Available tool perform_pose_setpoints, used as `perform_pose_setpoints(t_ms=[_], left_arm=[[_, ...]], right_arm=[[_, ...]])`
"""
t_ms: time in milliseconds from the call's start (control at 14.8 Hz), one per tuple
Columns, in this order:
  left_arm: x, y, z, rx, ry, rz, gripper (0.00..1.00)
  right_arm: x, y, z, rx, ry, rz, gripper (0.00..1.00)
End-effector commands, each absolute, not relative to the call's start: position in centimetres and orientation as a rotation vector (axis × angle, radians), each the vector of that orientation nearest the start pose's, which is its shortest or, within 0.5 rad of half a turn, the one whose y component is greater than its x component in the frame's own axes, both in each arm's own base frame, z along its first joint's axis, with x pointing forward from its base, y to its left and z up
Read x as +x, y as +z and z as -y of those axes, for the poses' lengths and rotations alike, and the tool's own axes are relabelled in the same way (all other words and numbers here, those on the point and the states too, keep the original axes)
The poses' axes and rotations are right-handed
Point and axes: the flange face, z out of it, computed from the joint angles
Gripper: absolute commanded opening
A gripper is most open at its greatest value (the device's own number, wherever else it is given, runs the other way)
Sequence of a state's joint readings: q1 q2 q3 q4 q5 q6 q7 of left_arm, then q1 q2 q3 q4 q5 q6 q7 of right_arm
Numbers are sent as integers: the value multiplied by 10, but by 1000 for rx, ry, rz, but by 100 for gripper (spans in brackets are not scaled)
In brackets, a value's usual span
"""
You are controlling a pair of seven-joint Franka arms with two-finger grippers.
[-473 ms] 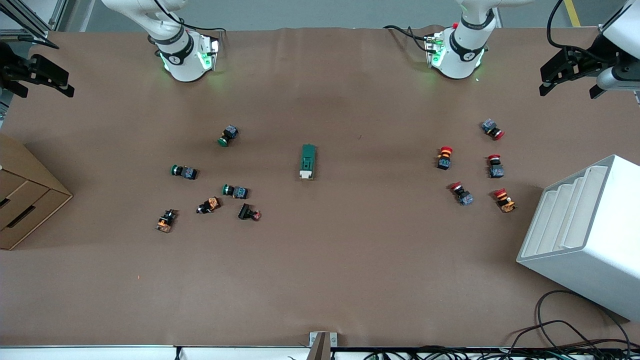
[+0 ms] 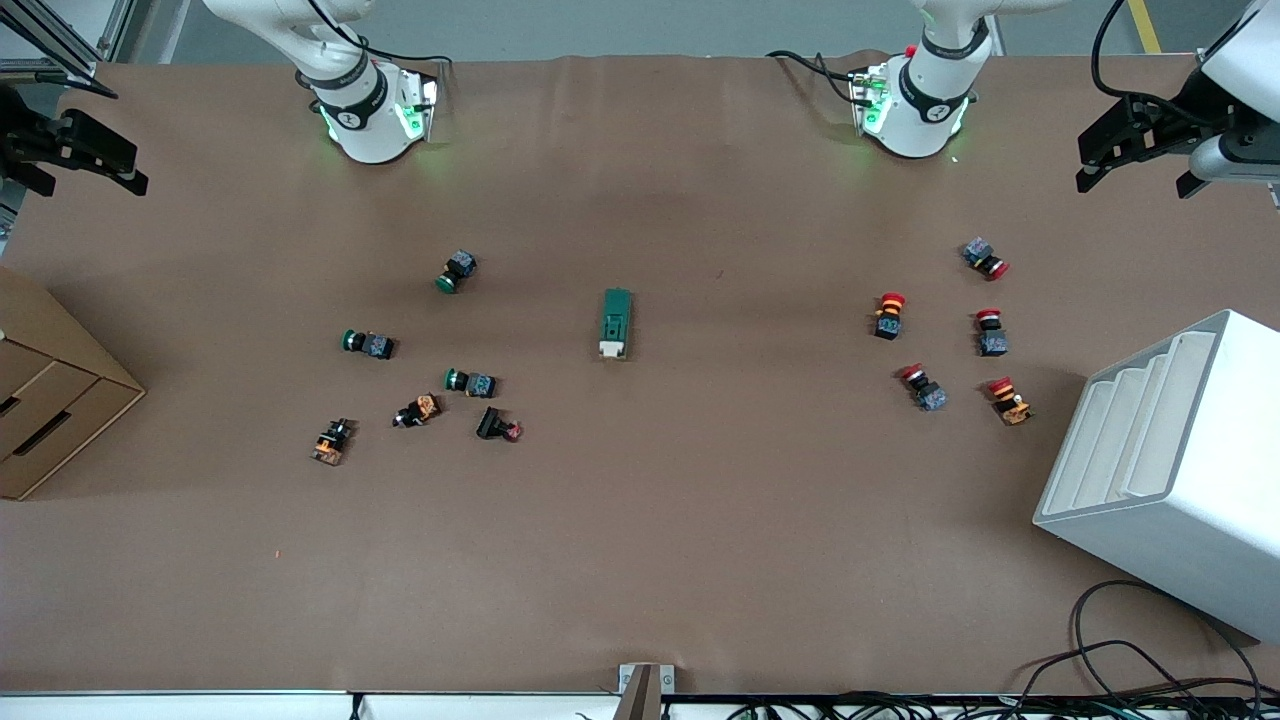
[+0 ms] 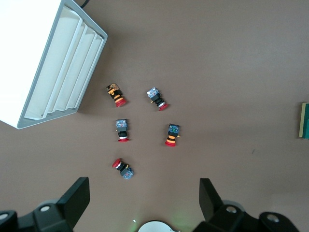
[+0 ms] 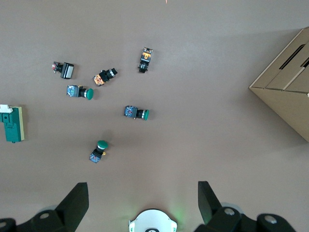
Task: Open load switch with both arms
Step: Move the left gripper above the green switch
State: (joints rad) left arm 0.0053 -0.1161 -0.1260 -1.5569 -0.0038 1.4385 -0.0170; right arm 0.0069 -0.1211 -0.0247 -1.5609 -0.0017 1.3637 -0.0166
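Change since half a second ago: almost none; left gripper (image 2: 1135, 150) at upper right of front frame nudged slightly, right gripper (image 2: 75, 155) at upper left unmoved. Both spread wide, empty, high over counter (image 2: 640, 560) ends. Load switch (image 2: 616, 323) untouched mid-frame, white tab toward camera; reach not begun. Left wrist view catches only switch edge (image 3: 304, 121) plus red buttons (image 3: 145, 128); right wrist view shows whole switch (image 4: 11, 123) beside green buttons (image 4: 108, 116).
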Motion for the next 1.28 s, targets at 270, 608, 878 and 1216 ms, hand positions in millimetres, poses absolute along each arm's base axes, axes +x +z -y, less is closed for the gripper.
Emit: perform_pose_setpoints(t_ms=[270, 608, 878, 1216], left_arm=[[542, 632, 141, -3152, -41, -233, 100], [559, 572, 243, -3218, -70, 28, 100], [534, 512, 345, -3207, -162, 228, 100], [485, 449, 445, -3125, -264, 276, 100]], right_arm=[[489, 685, 16, -3126, 81, -42, 100], [498, 677, 19, -3127, 91, -45, 100], [512, 669, 17, -3137, 48, -31, 100], [539, 621, 3, -3125, 189, -16, 100]])
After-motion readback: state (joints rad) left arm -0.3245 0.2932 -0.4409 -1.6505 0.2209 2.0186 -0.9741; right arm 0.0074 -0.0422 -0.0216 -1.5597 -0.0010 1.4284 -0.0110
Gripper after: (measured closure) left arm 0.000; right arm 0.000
